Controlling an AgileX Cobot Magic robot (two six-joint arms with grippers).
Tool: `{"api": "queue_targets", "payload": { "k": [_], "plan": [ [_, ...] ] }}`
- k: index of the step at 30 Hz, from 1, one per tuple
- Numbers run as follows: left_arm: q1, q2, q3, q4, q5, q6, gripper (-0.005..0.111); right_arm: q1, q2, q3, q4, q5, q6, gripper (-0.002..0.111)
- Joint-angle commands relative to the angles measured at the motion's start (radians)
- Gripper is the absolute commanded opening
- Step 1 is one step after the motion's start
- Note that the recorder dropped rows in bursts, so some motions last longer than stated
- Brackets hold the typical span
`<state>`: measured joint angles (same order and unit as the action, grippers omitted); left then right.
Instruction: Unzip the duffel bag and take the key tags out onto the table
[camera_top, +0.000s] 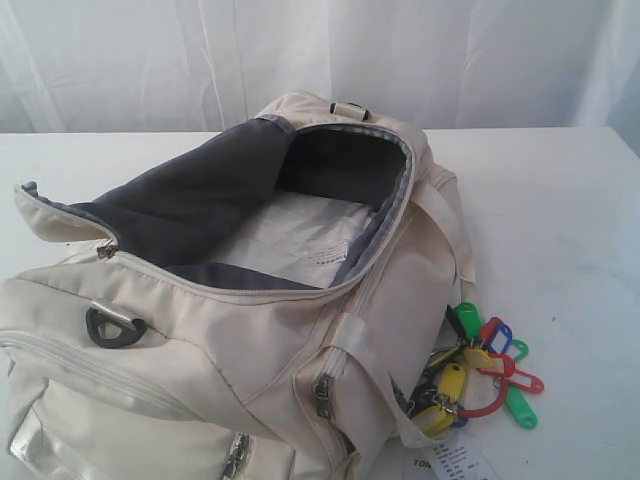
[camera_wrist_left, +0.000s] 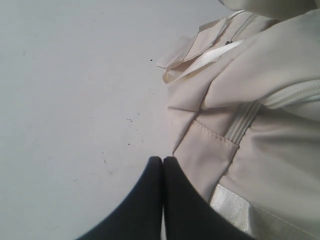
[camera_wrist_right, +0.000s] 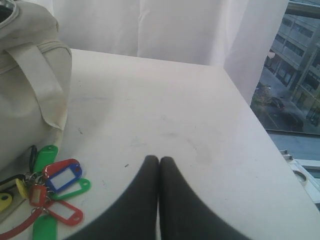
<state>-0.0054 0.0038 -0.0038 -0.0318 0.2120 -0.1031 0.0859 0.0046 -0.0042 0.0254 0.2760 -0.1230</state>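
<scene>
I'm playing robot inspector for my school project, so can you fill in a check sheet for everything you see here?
Surface: white table, flat, with a few small dark specks.
Job's things: duffel bag lies with its main zip open and the grey lining showing; key tags lie out on the table against its side.
Clutter: white printed label beside the tags.
Grippers: left fingers nearly shut, next to the bag; right fingers shut and empty, near the tags.
Cables: nothing seen.
Surroundings: white curtain behind the table; window with buildings outside.
</scene>
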Motion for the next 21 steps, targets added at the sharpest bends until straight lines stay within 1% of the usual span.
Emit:
{"api": "queue_targets", "payload": {
  "k": [1,6,11,21],
  "plan": [
    [-0.007,-0.004,0.004,-0.011,-0.001,-0.006,0.0,-0.006,-0.005,0.004,0.003,0.073,0.012,0.0],
    [-0.007,-0.004,0.004,-0.011,-0.001,-0.006,0.0,-0.006,-0.005,0.004,0.003,0.073,0.052,0.0],
    [-0.007,-0.004,0.004,-0.011,-0.001,-0.006,0.0,-0.006,-0.005,0.004,0.005,0.073,0.193,0.0],
    [-0.007,-0.004,0.004,-0.011,-0.001,-0.006,0.0,-0.006,-0.005,0.004,0.005,0.069,0.197,0.0]
  ]
}}
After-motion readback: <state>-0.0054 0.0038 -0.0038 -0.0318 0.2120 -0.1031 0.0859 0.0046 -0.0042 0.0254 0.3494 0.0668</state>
